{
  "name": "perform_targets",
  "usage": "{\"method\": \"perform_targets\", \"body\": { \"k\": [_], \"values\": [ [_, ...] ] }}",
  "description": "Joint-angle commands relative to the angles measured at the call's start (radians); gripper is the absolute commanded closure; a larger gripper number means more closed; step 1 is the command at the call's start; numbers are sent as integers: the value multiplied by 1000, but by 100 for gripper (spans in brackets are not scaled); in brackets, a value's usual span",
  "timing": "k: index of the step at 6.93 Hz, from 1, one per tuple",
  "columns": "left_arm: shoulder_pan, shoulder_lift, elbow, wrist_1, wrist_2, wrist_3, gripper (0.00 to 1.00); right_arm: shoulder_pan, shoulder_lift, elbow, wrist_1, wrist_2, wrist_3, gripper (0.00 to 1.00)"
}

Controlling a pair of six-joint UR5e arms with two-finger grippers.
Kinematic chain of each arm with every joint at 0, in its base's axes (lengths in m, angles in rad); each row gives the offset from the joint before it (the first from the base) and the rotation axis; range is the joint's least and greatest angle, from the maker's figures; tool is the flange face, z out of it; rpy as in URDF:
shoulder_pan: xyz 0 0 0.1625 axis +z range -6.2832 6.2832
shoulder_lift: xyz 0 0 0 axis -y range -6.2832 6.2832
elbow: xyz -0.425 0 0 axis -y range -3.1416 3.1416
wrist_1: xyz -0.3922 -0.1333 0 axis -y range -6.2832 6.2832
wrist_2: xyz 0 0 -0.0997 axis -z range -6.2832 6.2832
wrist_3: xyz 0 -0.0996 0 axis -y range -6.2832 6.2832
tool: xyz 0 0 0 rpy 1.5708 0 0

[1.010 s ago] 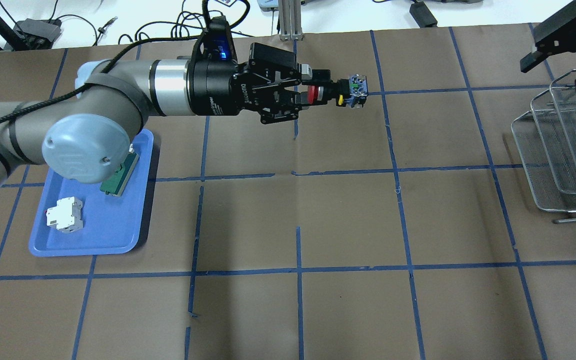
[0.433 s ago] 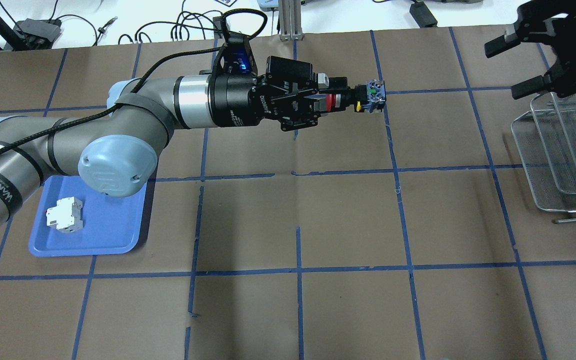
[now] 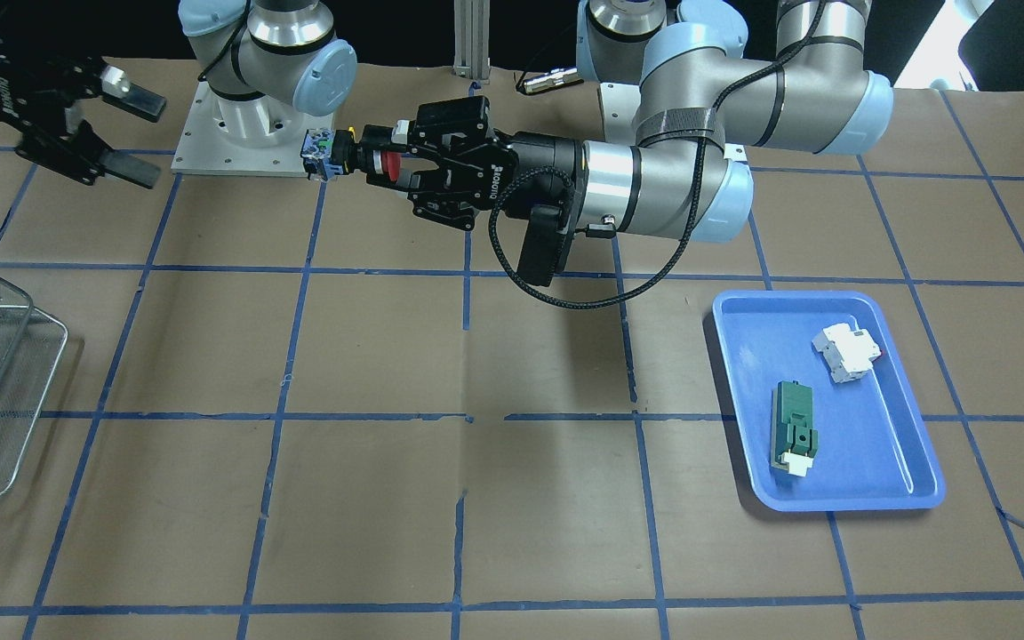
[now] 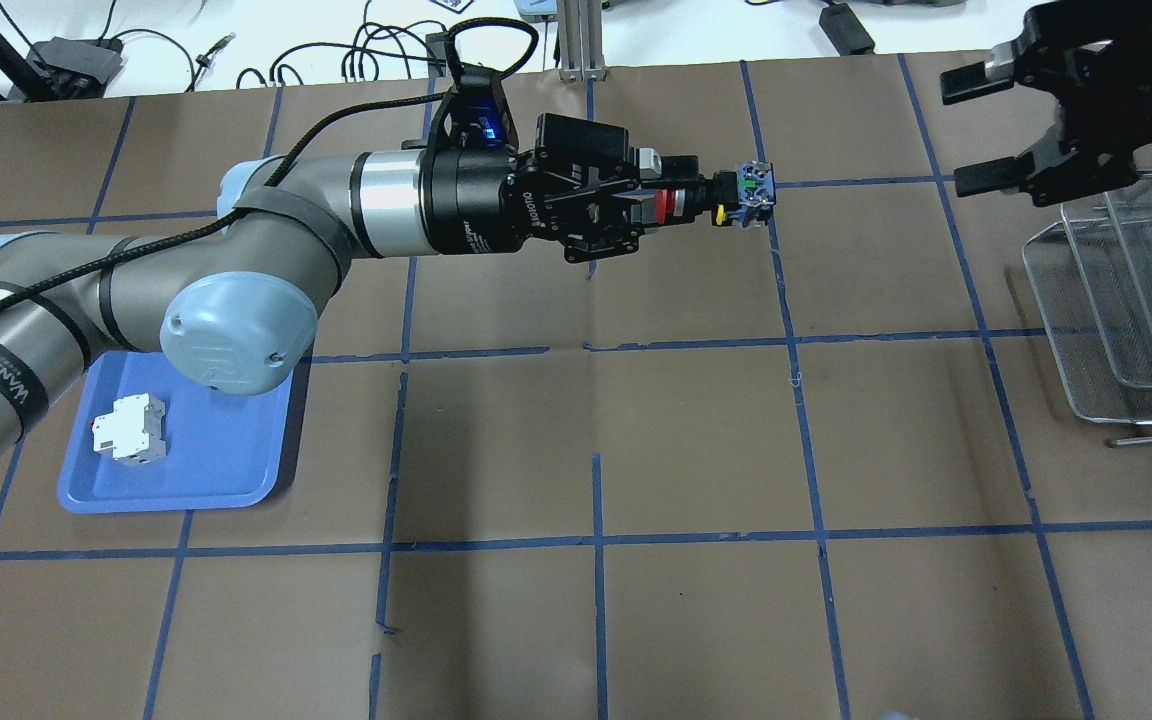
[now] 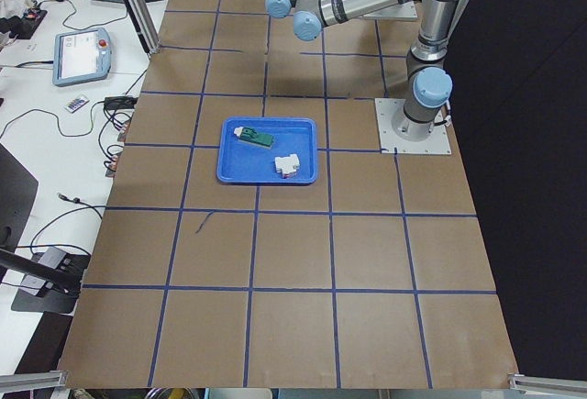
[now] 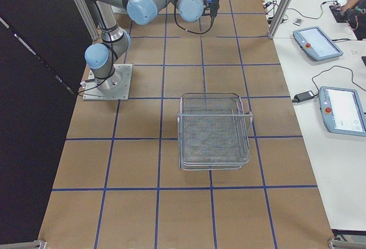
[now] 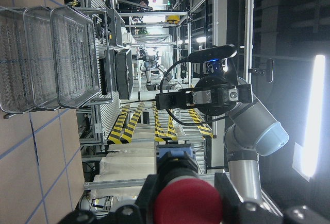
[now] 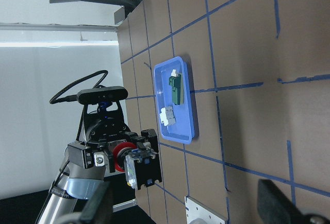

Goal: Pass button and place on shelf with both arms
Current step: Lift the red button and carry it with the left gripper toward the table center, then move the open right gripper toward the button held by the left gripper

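My left gripper (image 4: 652, 205) is shut on the button (image 4: 726, 198), gripping its red cap and holding it level above the table, with the blue body pointing toward the right arm. The same grip shows in the front view (image 3: 390, 166), with the button (image 3: 339, 158) sticking out. In the left wrist view the red cap (image 7: 187, 204) sits between the fingers. My right gripper (image 4: 974, 131) is open and empty, a gap to the right of the button, with its jaws facing it. The wire-mesh shelf (image 4: 1116, 320) stands at the table's right edge.
A blue tray (image 3: 748, 391) near the left arm's side holds a white breaker-like block (image 3: 847, 352) and a green block (image 3: 794, 425). In the overhead view the left arm's elbow covers part of the tray (image 4: 216, 470). Cables and an aluminium post lie beyond the table's far edge.
The left arm has carried the button to the right and now holds nearly still. The right gripper has moved left from above the shelf toward the button, jaws open.
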Motion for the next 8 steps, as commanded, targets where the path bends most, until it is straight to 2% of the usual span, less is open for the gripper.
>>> {"method": "perform_targets", "body": {
  "k": [1, 2, 4, 8],
  "values": [
    [-1, 3, 2, 0, -1, -3, 95, 5, 1, 59, 122, 14, -93, 0],
    [-1, 0, 2, 0, -1, -3, 95, 13, 5, 70, 144, 48, -102, 0],
    [-1, 4, -6, 0, -1, -1, 95, 114, 48, 81, 184, 162, -108, 0],
    [-3, 6, -10, 0, 1, -4, 95, 178, 50, 82, 178, 256, -137, 0]
  ]
}}
